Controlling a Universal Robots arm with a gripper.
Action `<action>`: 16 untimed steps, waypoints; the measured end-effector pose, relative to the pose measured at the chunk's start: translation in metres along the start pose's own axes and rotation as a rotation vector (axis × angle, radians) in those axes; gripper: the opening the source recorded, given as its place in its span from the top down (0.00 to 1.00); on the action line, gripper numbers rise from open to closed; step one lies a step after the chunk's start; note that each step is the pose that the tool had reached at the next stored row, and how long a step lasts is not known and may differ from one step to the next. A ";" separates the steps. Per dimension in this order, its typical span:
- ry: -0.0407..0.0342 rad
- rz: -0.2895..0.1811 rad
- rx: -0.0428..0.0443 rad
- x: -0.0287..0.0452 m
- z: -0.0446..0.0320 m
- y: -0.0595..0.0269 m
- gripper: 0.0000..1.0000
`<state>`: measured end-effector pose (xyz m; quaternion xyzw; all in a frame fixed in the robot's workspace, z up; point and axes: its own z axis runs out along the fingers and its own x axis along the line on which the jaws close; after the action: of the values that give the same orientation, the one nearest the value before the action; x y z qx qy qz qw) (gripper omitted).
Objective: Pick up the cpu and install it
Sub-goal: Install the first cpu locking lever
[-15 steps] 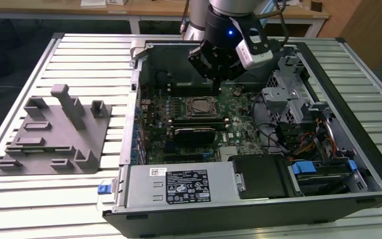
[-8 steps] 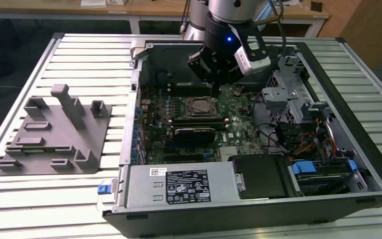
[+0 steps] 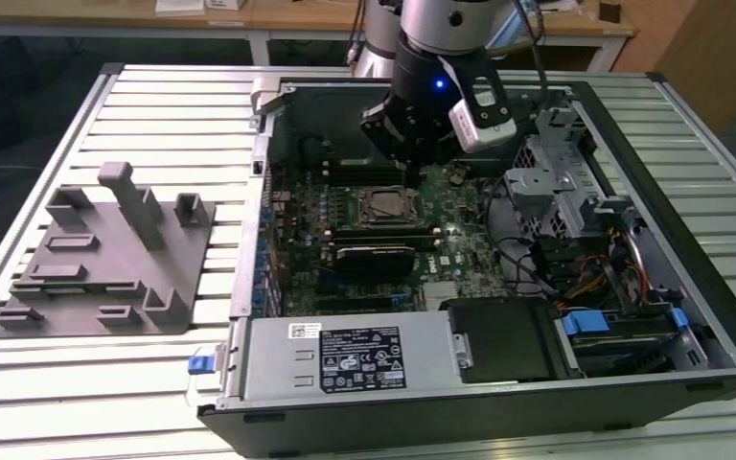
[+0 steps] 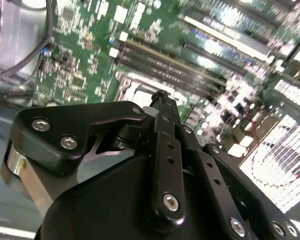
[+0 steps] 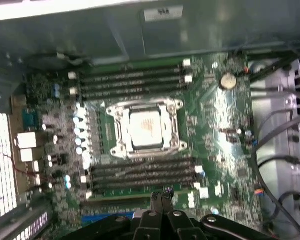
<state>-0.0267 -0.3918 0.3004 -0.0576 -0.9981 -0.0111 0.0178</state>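
robot gripper hovers over the open computer case, jaws pressed together with nothing between them. the cpu sits inside its motherboard socket. judged best practice: stay centred, descend squarely.

Exterior view high above open case, both wrist views near motherboard

The cpu, a small flat square chip with a pale silvery top, is lying flat and level inside the metal-framed socket on the green motherboard.
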 end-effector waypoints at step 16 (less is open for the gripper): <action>0.0065 0.046 -0.0358 -0.0002 0.0213 0.0043 0.89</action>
<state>-0.0267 -0.3871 0.2791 -0.0809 -0.9961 -0.0287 0.0202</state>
